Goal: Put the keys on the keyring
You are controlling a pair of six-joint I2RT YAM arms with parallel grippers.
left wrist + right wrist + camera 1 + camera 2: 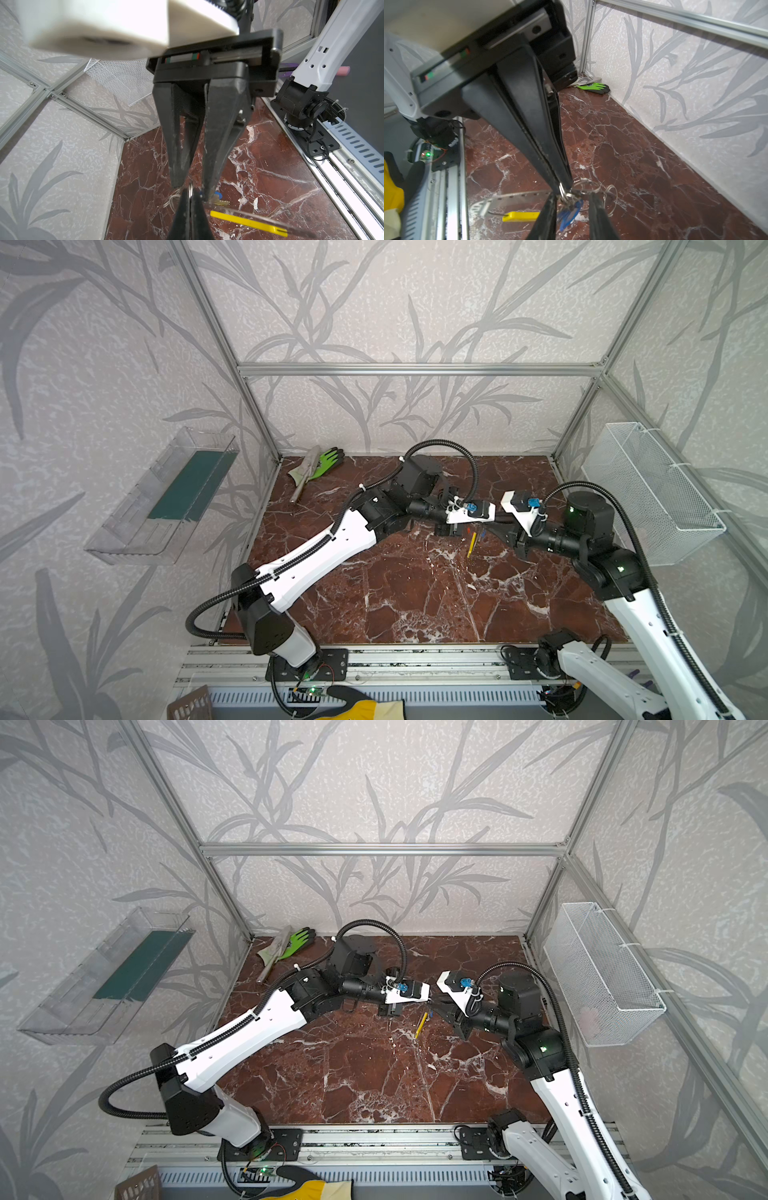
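- Both arms meet tip to tip over the back half of the bench (415,593).
- Left end effector (563,187): fingers pressed together, pinching the small silver keyring (562,192) right at the tips.
- My read is that it acts as the fixture. It holds the ring steady and presented so the other arm can work on it.
- Right end effector (192,192): fingers apart, one on each side of the blue key (572,213), not clamped on anything I can see.
- The blue key hangs just under the keyring and touches it. It looks threaded on, but I can't confirm.
- It's the only key I can make out.
- A yellow tag (521,216) and a grey perforated strip (517,199) sit just beside the cluster. Can't tell if they're attached or loose.
- Writing: none legible, no brand. Only small red and green marks on the end effector rails.
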